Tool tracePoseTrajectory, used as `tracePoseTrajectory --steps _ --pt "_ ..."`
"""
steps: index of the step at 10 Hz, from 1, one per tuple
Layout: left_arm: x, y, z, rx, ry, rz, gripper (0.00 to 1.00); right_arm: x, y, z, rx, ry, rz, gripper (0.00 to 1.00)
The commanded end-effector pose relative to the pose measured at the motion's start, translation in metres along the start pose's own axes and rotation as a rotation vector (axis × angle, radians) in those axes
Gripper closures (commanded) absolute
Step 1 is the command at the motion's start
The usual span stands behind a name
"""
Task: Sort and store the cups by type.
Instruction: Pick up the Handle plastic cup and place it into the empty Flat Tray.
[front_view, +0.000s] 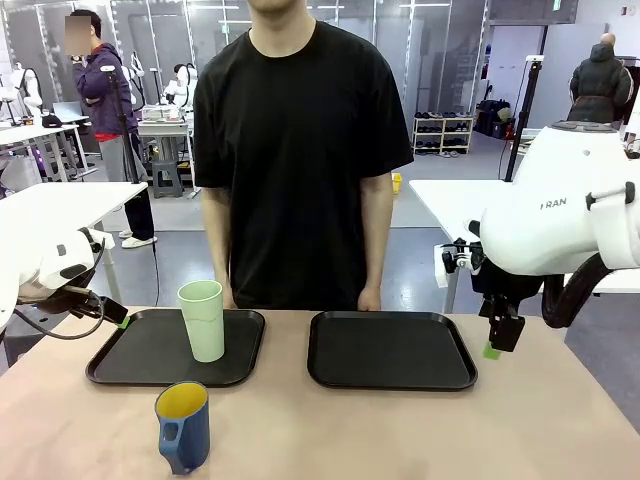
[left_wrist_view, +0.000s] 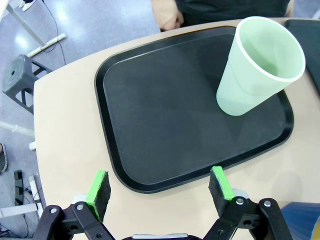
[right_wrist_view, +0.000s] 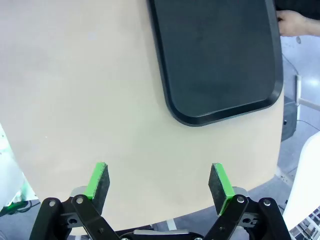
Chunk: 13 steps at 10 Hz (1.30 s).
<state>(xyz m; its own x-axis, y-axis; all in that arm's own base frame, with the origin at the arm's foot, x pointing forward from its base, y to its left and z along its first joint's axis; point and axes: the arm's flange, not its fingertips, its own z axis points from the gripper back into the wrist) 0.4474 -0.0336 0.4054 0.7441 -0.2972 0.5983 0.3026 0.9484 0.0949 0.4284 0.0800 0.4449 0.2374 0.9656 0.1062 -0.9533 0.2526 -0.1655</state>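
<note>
Left gripper (left_wrist_view: 159, 176) hangs agape and empty above the left tray (left_wrist_view: 165, 115) edge; right gripper (right_wrist_view: 159, 171) likewise above bare table (right_wrist_view: 75, 75). Smooth, tapered pale green tumbler (left_wrist_view: 255, 70) stands upright on that matte black tray, seemingly sorted. Glossy blue handled mug (front_view: 183, 425) waits on the table nearby, unsorted; right tray (front_view: 390, 350) lies empty.

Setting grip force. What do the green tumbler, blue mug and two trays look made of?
green tumbler: matte, thin-walled, probably plastic.
blue mug: slight gloss, yellow inside, thick wall; likely glazed ceramic, possibly enamel.
left tray and right tray: black, dull sheen, moulded raised rim; probably plastic.
</note>
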Motion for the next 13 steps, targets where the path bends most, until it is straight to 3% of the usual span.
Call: tracePoseTrajectory --steps 1,2,13 --pt "0.0007 0.0008 0.0008 0.003 -0.002 -0.005 0.00 -0.0004 0.0049 -0.0075 0.055 0.002 0.055 0.00" --pt "0.0007 0.0008 0.0008 0.003 -0.002 -0.005 0.00 0.0000 0.0000 0.0000 0.000 0.000 0.000 0.00" --pt "0.0007 0.0008 0.0008 0.003 -0.002 -0.005 0.00 0.0000 0.0000 0.0000 0.000 0.000 0.000 0.00"
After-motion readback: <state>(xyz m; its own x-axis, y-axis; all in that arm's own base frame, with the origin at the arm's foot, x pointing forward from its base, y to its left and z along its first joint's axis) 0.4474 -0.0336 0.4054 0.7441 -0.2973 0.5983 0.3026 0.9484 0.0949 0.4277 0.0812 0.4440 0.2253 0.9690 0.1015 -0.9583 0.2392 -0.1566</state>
